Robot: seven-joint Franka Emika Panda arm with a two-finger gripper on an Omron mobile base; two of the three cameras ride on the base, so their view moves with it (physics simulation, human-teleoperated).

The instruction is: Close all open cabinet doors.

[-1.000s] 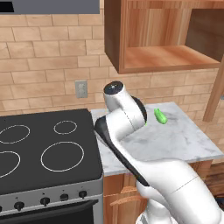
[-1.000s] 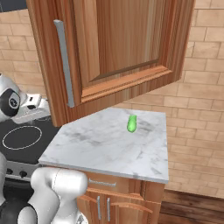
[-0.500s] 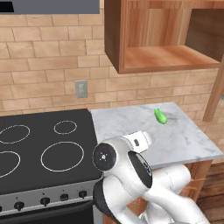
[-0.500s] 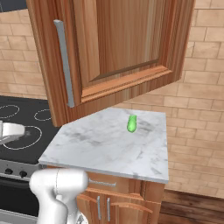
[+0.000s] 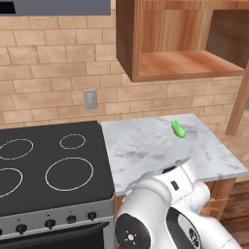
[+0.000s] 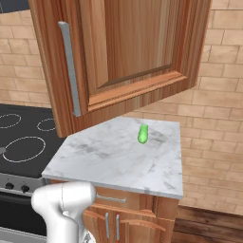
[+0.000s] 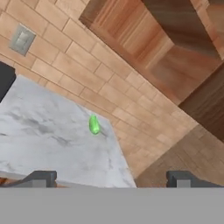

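The wall cabinet above the marble counter stands open, its bare wooden shelf and inner walls exposed in the left base view. Its door, the cabinet door, is swung out towards the near side; in the right base view it looms large in front of the brick wall, its raised rectangular panel facing the camera and its long silver handle running vertically near the door's left edge. In the left base view the same door appears edge-on at the far right of the frame. A small green object lies on the counter towards its far right, well apart from the black stovetop to the left. An outlet sits on the brick wall above the stove's far edge. The gripper has its two dark fingertips spread wide apart with nothing between them, held high above the counter and back from its near edge
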